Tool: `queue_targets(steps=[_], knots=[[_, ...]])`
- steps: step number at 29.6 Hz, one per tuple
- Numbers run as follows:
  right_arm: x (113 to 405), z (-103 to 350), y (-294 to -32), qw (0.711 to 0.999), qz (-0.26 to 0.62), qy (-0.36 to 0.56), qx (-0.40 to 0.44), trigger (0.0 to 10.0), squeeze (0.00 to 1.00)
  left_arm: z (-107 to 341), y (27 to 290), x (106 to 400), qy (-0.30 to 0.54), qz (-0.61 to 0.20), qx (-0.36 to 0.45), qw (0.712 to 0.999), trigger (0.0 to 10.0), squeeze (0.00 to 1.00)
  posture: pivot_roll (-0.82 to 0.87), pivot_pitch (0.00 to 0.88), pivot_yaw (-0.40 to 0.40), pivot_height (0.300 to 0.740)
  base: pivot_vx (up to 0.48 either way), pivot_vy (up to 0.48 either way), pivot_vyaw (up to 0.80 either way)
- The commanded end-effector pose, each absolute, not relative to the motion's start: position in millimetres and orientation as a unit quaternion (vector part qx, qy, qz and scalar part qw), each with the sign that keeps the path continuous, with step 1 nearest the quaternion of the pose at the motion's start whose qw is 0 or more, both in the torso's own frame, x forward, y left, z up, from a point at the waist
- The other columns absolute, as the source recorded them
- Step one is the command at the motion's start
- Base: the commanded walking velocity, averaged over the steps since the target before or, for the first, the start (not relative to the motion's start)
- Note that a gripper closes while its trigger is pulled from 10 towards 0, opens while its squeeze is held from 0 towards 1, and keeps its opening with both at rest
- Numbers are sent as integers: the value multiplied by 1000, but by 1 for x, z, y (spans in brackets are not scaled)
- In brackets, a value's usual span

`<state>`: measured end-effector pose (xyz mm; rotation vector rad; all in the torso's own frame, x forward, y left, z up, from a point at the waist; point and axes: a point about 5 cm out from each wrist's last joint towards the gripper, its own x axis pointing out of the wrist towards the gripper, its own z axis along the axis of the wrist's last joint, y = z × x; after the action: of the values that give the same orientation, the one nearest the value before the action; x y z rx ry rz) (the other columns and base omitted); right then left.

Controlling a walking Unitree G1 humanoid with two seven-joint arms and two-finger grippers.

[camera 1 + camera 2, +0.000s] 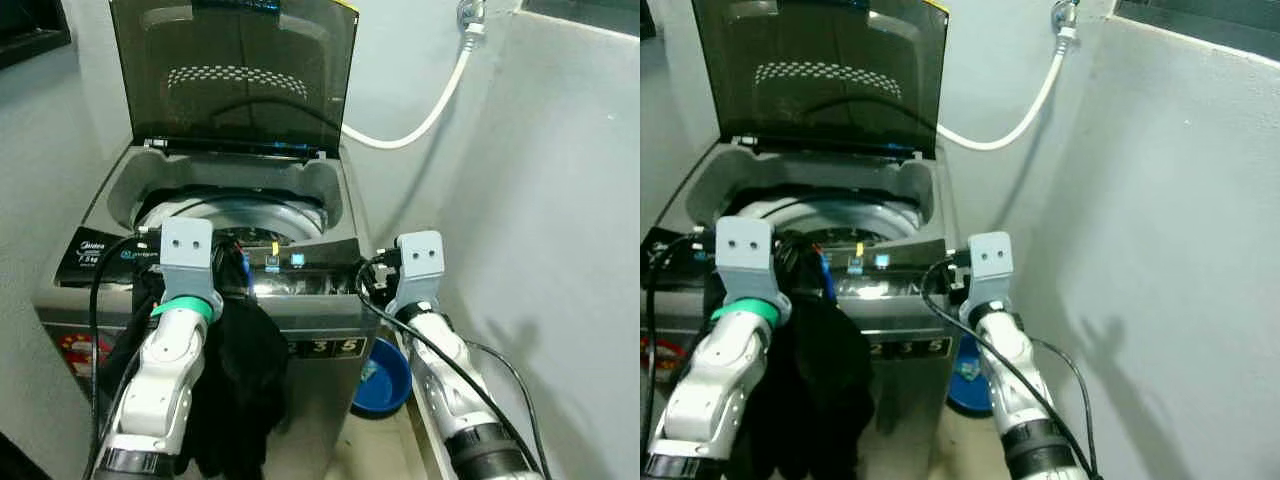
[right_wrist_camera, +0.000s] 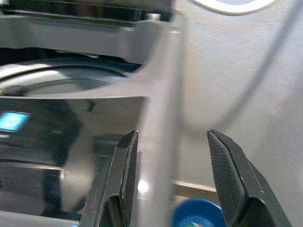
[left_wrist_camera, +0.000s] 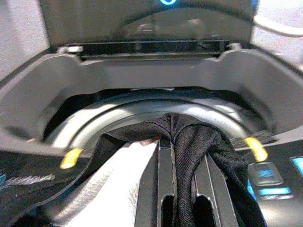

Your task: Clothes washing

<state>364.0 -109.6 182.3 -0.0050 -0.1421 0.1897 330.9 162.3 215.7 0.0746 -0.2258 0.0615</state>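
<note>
Left gripper (image 3: 182, 156) clamped on a black garment (image 1: 235, 385), held at the front rim of the washing machine (image 1: 320, 300) just short of the drum opening (image 1: 235, 212), the cloth (most of it) hanging down the machine's front panel under the raised lid (image 1: 235, 75). Right gripper (image 2: 173, 156) parted wide and holding nothing, poised over the machine's front right corner beside the wall (image 1: 560, 200), blue basin (image 1: 385, 378) on the floor below, white hose (image 1: 420, 115) looping behind
</note>
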Motion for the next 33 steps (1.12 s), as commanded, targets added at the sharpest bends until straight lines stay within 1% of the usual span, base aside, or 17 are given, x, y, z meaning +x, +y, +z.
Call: queue_targets(steps=[1,16,18,21,24,33], knots=[[364,175,-115,995,86,-54,-3,10000,0,222,157,330,-127,21,40,991,10000,0,6,36,-29,740,0,0,-800],[365,174,-118,996,71,-51,-1,10000,0,229,162,328,-145,30,46,988,10000,0,13,38,-33,740,0,0,-800],[364,175,-118,996,71,-57,-7,10000,0,230,162,328,-146,30,48,988,10000,0,13,38,-33,740,0,0,0],[364,179,-118,995,71,-69,-1,10000,0,241,165,327,-171,35,55,983,10000,0,16,36,-35,740,0,0,0],[365,188,-118,993,71,-91,20,10000,0,252,171,328,-192,49,48,979,10000,0,17,34,-34,740,0,0,0],[367,196,-121,992,67,-107,25,10000,0,260,175,328,-201,50,49,977,10000,0,19,22,-33,740,0,0,0]])
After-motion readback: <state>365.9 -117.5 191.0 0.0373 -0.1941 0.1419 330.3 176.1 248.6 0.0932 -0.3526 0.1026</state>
